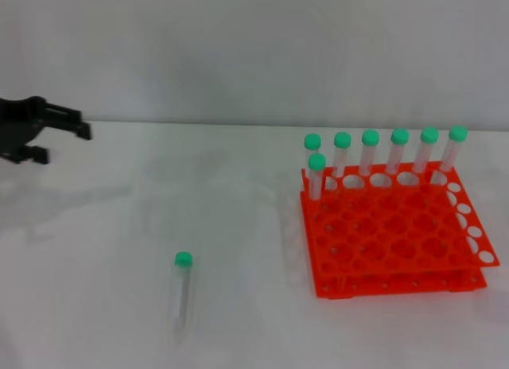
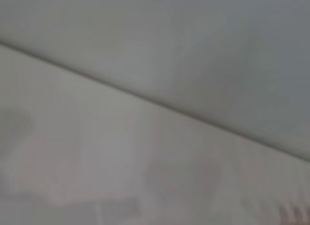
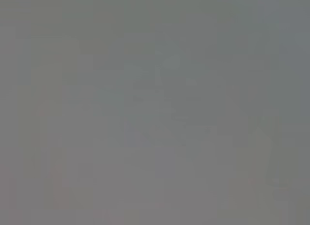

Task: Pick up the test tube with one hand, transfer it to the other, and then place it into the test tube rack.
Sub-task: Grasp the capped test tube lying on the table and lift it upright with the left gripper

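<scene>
The test tube (image 1: 182, 296) lies on the white table at the front left of centre, with its green cap (image 1: 184, 259) pointing away from me. The orange test tube rack (image 1: 382, 285) stands on the right. My left gripper (image 1: 62, 143) is black and hovers at the far left edge of the head view, well behind and to the left of the tube, with its fingers apart and empty. My right gripper is out of view. The left wrist view shows only bare table and wall, and the right wrist view shows plain grey.
Several green-capped tubes (image 1: 370, 154) stand upright along the rack's back row, with one more (image 1: 316, 174) just in front at its left end. A grey wall (image 1: 254, 51) rises behind the white table (image 1: 119, 226).
</scene>
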You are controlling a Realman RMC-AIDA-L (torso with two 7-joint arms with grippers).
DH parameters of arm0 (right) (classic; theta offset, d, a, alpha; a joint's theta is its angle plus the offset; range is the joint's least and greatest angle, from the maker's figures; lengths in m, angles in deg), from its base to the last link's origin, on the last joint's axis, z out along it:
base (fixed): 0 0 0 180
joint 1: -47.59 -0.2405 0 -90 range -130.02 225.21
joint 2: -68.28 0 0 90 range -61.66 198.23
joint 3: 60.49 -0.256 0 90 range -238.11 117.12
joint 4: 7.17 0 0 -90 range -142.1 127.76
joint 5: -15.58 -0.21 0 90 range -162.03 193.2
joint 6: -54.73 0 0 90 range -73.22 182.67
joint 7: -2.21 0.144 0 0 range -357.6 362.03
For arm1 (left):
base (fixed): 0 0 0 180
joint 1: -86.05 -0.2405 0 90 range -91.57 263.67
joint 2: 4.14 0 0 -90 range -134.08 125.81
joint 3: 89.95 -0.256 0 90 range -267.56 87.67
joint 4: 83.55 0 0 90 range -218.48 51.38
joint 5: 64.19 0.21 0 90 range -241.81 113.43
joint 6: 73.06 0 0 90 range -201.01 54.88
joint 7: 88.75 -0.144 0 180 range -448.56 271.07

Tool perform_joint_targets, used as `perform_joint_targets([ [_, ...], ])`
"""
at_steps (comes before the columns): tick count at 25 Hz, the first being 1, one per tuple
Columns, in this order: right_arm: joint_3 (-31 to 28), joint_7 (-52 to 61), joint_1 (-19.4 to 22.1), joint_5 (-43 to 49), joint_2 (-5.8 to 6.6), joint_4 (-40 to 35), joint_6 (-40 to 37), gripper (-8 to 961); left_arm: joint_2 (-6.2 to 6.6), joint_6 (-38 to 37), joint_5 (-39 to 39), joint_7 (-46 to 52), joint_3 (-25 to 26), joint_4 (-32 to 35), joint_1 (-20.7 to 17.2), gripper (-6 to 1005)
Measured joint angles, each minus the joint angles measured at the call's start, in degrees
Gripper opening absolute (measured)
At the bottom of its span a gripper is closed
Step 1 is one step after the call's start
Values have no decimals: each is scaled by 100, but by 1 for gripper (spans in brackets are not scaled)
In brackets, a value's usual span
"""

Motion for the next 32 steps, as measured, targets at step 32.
perform_joint_targets([
  [32,-2,-62,-270,2,18,34,22,809,-342,-1555,2190,572,53,-1838,1597,874],
])
